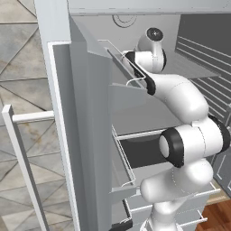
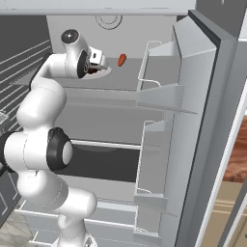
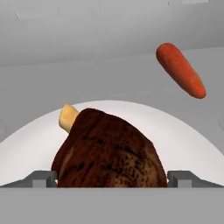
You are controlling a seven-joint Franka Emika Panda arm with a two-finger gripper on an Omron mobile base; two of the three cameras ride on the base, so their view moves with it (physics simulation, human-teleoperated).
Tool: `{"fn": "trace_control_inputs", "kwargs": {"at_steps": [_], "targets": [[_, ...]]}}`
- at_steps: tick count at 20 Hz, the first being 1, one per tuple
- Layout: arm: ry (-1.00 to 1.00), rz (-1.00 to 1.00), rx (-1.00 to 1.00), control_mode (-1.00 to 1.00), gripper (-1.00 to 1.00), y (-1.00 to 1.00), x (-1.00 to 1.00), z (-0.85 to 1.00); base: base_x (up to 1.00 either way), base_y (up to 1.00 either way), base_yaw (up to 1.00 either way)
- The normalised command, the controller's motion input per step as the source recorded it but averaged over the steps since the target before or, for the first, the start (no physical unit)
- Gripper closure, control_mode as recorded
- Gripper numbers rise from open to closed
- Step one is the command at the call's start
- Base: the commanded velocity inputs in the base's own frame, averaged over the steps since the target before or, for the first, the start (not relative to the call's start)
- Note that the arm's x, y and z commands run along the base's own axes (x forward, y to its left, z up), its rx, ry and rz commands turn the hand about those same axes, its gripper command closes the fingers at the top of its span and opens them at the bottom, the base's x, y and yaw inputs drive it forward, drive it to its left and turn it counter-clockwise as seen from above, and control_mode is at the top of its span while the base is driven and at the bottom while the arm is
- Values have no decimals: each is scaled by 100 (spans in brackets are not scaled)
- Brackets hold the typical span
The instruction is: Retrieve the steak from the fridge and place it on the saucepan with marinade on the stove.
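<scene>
The steak (image 3: 109, 148), a dark red-brown lump with a pale end, lies on a white plate (image 3: 188, 140) on an upper shelf inside the fridge (image 2: 202, 96). My gripper (image 3: 112, 178) is open, and its two fingertips (image 3: 43, 178) stand either side of the steak's near end, close against it. From the right base view, the gripper (image 2: 98, 61) reaches into the fridge just above the plate (image 2: 102, 72). The saucepan, the marinade and the stove are out of view.
An orange carrot (image 3: 181, 70) lies on the same shelf beyond the plate, to its right; it also shows as the carrot (image 2: 122, 59). The open fridge door (image 1: 81, 113) with its wire-edged bins stands close beside the arm. Lower shelves and drawers sit below.
</scene>
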Motion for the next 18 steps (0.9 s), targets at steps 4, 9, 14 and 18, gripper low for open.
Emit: {"fn": "trace_control_inputs", "kwargs": {"at_steps": [4,9,14,18], "targets": [[0,0,0,-100,-100,0,0,0,0,0,0],[0,0,0,-100,-100,0,0,0,0,0,0],[0,0,0,-100,100,0,0,0,0,0,0],[0,0,0,-100,100,0,0,0,0,0,0]]}}
